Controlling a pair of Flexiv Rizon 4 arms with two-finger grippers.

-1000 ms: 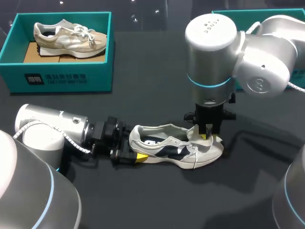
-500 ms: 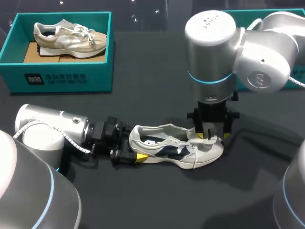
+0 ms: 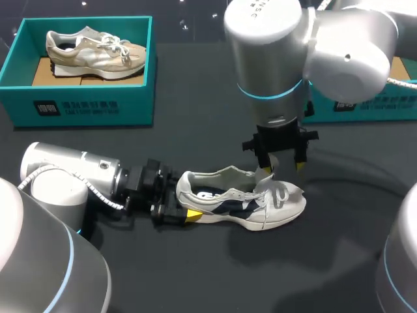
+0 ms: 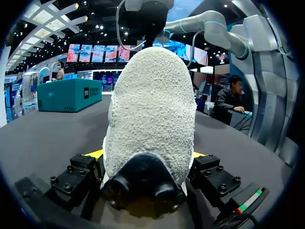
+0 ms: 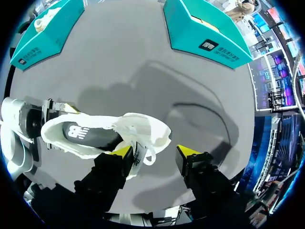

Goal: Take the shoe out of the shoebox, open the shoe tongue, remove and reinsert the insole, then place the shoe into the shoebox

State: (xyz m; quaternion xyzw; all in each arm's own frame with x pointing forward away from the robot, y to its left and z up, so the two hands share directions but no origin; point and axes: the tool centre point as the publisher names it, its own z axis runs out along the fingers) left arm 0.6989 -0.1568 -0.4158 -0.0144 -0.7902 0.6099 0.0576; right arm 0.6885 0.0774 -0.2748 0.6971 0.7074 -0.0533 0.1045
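Note:
A white and navy shoe (image 3: 241,199) stands on its sole on the dark table, toe to the right. My left gripper (image 3: 179,210) is shut on its heel (image 4: 150,119), one finger on each side. The tongue and laces (image 3: 270,189) stand loose and pulled up. My right gripper (image 3: 283,168) hangs just above the tongue, open, with nothing held. In the right wrist view the gripper (image 5: 155,152) has a lace loop (image 5: 147,153) lying below, beside one fingertip (image 5: 121,152). No insole shows apart from the shoe.
A teal shoebox (image 3: 78,107) at the back left holds a beige shoe (image 3: 94,52). A second teal shoebox (image 3: 378,104) stands at the back right, partly hidden by my right arm. Bare table lies in front of the shoe.
My right gripper let go of the tongue, opened and rose off the shoe, shifting slightly left. The left gripper and the shoe's heel stayed put.

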